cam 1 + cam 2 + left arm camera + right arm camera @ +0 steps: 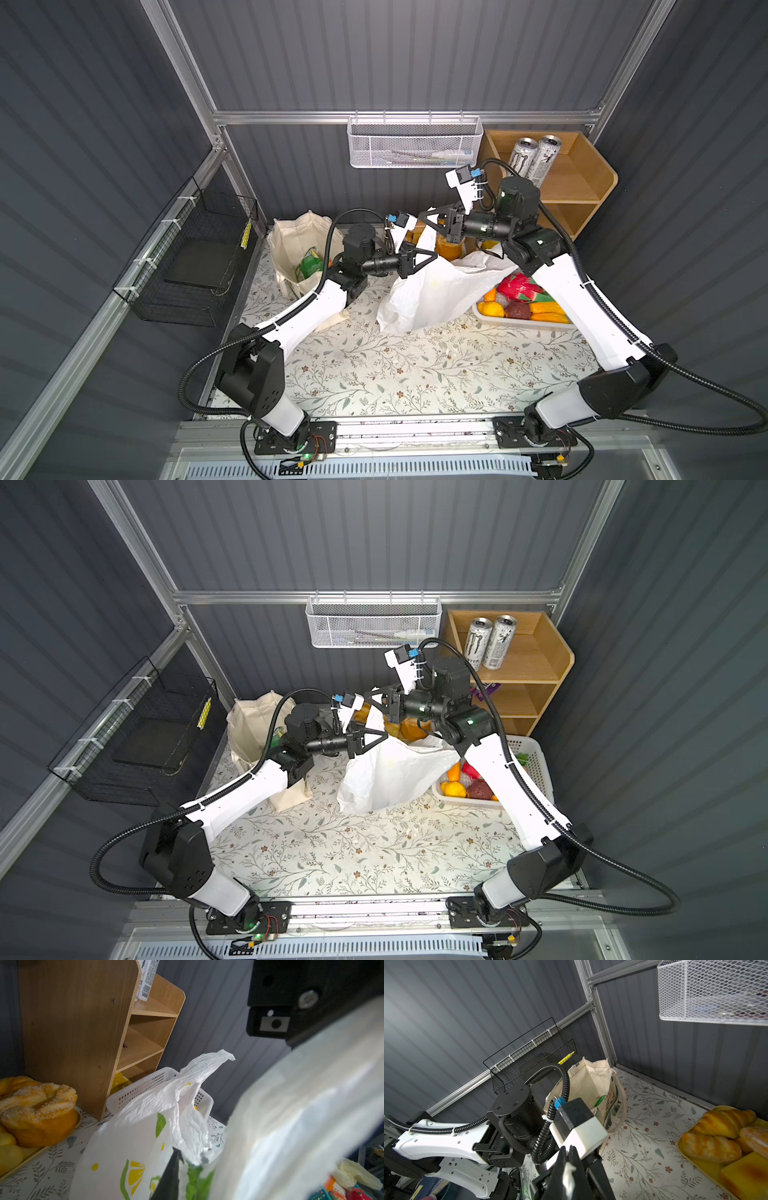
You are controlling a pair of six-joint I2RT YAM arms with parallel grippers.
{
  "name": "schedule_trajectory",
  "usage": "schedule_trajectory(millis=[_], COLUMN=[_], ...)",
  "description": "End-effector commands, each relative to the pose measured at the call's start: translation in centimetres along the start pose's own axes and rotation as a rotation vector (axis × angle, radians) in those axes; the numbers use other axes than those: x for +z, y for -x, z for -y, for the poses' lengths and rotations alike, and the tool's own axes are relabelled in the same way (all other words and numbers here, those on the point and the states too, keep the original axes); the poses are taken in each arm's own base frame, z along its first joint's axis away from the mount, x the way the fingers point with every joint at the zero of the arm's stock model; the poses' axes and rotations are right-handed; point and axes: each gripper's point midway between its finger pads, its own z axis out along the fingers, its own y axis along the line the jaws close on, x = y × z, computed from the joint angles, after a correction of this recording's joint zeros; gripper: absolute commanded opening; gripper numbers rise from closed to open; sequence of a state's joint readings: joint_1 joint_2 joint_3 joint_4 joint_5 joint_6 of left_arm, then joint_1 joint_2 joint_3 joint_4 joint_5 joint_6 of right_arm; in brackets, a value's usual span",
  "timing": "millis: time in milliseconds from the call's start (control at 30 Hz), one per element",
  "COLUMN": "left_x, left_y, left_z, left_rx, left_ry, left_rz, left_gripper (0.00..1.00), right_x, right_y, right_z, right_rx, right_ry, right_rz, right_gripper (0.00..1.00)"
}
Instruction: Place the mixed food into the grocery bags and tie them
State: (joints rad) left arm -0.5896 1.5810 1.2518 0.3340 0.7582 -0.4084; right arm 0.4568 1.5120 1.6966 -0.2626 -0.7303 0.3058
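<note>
White plastic bag (pixel 436 291) hangs pinched between left gripper (pixel 434 254) and right gripper (pixel 568 1152) (both clamped shut); pulling apart could tear film.

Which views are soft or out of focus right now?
Left wrist view: a fold of the white plastic bag near the lens smears much of the frame, while the bread rolls are sharp. Right wrist view: the right end effector is slightly soft up close and the canvas tote is crisp. Both top views: evenly lit and in focus across the table.
</note>
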Motion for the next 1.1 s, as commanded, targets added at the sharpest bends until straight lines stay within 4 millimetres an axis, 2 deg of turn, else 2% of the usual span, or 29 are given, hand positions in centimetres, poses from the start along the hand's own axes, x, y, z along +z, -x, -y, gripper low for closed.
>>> schedule_trajectory(millis=[0, 33, 100, 167, 233, 333, 433, 600, 767, 900, 1067], left_x=[-0.2, -0.2, -0.4, -0.6, -0.7, -0.9, -1.0, -1.0, -1.0, -0.9, -1.0], left_y=[0.2, 0.2, 0.3, 0.4, 0.3, 0.4, 0.3, 0.1, 0.2, 0.6, 0.8], left_z=[-0.1, -0.2, -0.4, -0.4, -0.4, -0.3, -0.3, -0.4, -0.4, -0.1, 0.2], left_rx=[0.017, 0.015, 0.014, 0.012, 0.011, 0.015, 0.019, 0.016, 0.017, 0.022, 0.025], left_ry=[0.019, 0.028, 0.038, 0.039, 0.043, 0.048, 0.049, 0.046, 0.037, 0.019, 0.007], left_rz=[0.018, 0.025, 0.031, 0.029, 0.026, 0.026, 0.021, 0.014, 0.012, 0.012, 0.008], left_gripper=[0.0, 0.0, 0.0, 0.0, 0.0, 0.0, 0.0, 0.0, 0.0, 0.0, 0.0], right_x=[-0.8, -1.2, -2.8, -5.1, -8.5, -13.4, -17.2, -21.1, -23.2, -23.5, -23.5], right_y=[1.2, 1.4, 2.0, 2.2, 1.5, -0.6, -2.5, -5.6, -9.3, -11.5, -12.3], right_z=[-0.6, -0.4, 0.5, 2.1, 4.1, 6.5, 7.5, 7.1, 7.7, 8.6, 10.1], right_rx=[-0.028, -0.03, -0.032, -0.013, 0.002, -0.016, -0.018, -0.036, -0.048, -0.033, -0.022], right_ry=[-0.003, -0.022, -0.089, -0.201, -0.378, -0.634, -0.805, -0.941, -1.03, -1.052, -1.084], right_rz=[0.028, 0.029, 0.045, 0.052, 0.042, 0.0, -0.039, -0.102, -0.192, -0.239, -0.26], right_gripper=[0.11, 0.29, 0.45, 0.54, 0.62, 0.69, 0.74, 0.79, 0.82, 0.83, 0.83])
